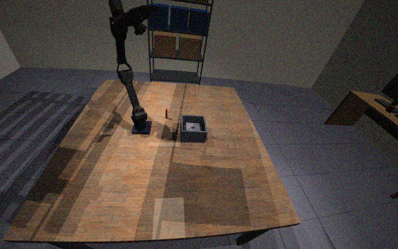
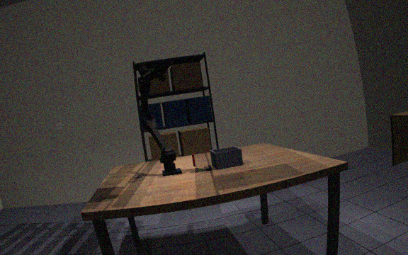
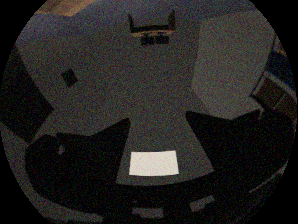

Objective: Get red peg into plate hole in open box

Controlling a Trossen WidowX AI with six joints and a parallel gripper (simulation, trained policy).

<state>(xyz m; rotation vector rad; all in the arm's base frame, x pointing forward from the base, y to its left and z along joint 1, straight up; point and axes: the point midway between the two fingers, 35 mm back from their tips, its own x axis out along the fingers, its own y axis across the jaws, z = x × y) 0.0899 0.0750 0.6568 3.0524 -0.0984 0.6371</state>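
The red peg [image 1: 166, 113] [image 2: 193, 160] stands upright on the table, between the arm's base and the box and a little behind them in the top view. The open grey box [image 1: 193, 137] [image 2: 227, 158] stands to the right of the peg. The pale plate [image 1: 188, 128] lies at its bottom, with a small dark spot near its middle. My gripper [image 3: 157, 117] is open with nothing between its fingers. It is raised high above the table, far from the peg and box. In the top and exterior views its fingers are dark and hard to make out. The peg and box do not show in the wrist view.
The arm's base [image 1: 141, 127] [image 2: 171, 171] stands on the wooden table [image 1: 116, 180] [image 2: 176, 191], left of the box. A shelf rack with blue and brown bins is behind the table. A desk [image 1: 338, 107] with a monitor stands far right. A bright white panel [image 3: 154, 163] shows in the wrist view.
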